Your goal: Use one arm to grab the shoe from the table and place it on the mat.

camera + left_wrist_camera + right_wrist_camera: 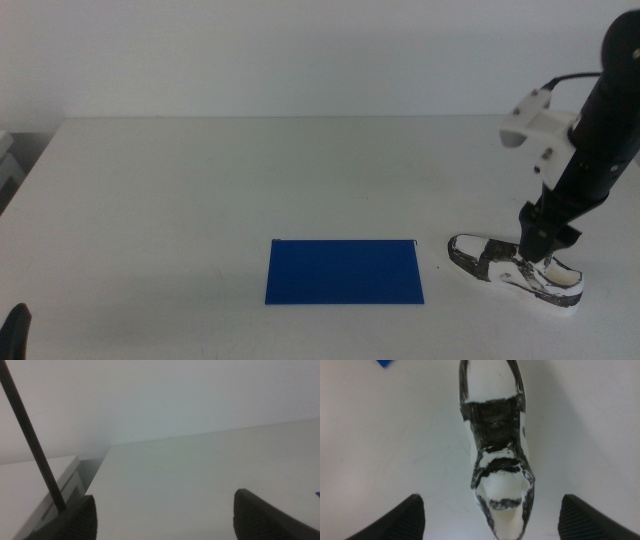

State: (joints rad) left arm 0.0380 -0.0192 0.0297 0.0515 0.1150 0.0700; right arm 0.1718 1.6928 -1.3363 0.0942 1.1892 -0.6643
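The shoe, a white low-top sneaker with black patches, lies on the white table to the right of the dark-blue mat, apart from it. My right gripper hangs over the shoe's heel end. In the right wrist view it is open, one jaw on each side of the shoe, touching nothing. A corner of the mat shows there. My left gripper waits at the table's near left corner, open and empty in its wrist view.
A white box-like object stands just off the table's left edge, also visible in the middle view. A black cable crosses the left wrist view. A white wall stands behind the table's far edge.
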